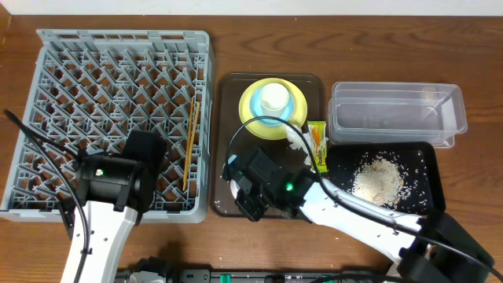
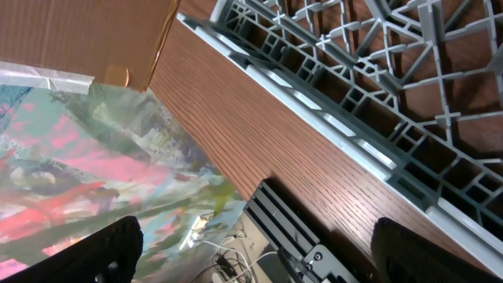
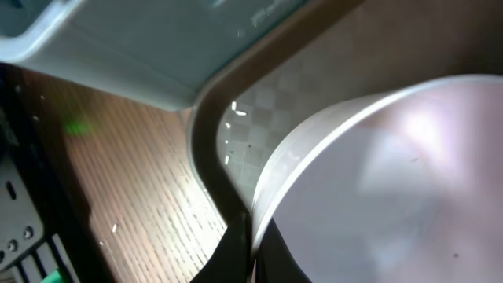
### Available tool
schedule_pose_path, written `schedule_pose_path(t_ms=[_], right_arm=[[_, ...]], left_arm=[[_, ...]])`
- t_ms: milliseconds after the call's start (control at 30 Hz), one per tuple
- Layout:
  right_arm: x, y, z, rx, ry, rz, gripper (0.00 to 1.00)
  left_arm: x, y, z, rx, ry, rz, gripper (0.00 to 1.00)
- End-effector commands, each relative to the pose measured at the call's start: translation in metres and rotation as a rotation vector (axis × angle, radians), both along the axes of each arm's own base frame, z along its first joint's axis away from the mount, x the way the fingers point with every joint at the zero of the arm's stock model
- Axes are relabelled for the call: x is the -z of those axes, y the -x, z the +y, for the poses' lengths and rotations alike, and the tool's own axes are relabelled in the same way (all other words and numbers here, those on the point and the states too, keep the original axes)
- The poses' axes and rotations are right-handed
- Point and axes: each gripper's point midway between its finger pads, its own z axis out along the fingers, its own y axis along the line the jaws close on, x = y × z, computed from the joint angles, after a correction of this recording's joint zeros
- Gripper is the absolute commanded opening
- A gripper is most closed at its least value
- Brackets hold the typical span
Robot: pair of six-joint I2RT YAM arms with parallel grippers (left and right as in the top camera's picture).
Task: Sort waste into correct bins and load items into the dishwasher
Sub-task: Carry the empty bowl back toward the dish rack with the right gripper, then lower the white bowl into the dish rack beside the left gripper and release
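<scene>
My right gripper (image 3: 251, 251) is shut on the rim of the white bowl (image 3: 393, 181) at the front left corner of the dark brown serving tray (image 3: 206, 134). From overhead the gripper (image 1: 245, 189) hides most of the bowl. The yellow plate (image 1: 250, 118), light blue bowl (image 1: 292, 106) and white cup (image 1: 274, 97) are stacked on the tray's far side. A white tissue (image 1: 297, 141) and the snack wrapper (image 1: 317, 145) lie at the tray's right edge. The chopsticks (image 1: 191, 141) lie in the grey dish rack (image 1: 118, 79). My left gripper (image 2: 259, 259) is open and empty over the rack's front edge.
The clear tub (image 1: 397, 114) stands at the back right. The black tray (image 1: 424, 157) in front of it holds whitish crumbs (image 1: 380, 177). The rack's front right corner (image 3: 141, 47) is close to my right gripper. The table's front edge (image 2: 314, 189) runs under my left forearm.
</scene>
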Motion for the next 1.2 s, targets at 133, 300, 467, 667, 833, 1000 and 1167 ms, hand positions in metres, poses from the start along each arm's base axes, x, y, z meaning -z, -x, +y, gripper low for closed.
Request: schedule_pose_path(t_ms=[133, 300, 467, 667, 833, 1000, 1167], right_arm=[[-0.04, -0.001, 0.021, -0.061, -0.109, -0.034, 0.01], [-0.095, -0.005, 0.044, -0.093, -0.287, -0.042, 0.01], [-0.148, -0.018, 0.064, -0.064, -0.552, 0.067, 0.01], [-0.187, -0.048, 0.07, -0.053, -0.757, 0.079, 0.01], [-0.185, -0.058, 0.097, -0.085, -0.893, 0.163, 0.01], [-0.173, -0.062, 0.115, -0.142, -1.031, 0.299, 0.01], [-0.179, -0.053, 0.119, -0.209, -1.209, 0.375, 0.01]], left_arm=[[-0.003, 0.015, 0.003, -0.01, -0.011, 0.064, 0.93], [-0.003, 0.015, 0.003, -0.01, -0.011, 0.064, 0.93], [-0.003, 0.015, 0.003, -0.01, -0.011, 0.064, 0.94], [-0.003, 0.015, 0.003, -0.01, -0.011, 0.064, 0.94], [-0.003, 0.015, 0.003, -0.01, -0.011, 0.064, 0.93], [-0.003, 0.015, 0.003, -0.01, -0.011, 0.064, 0.94], [-0.003, 0.015, 0.003, -0.01, -0.011, 0.064, 0.93]])
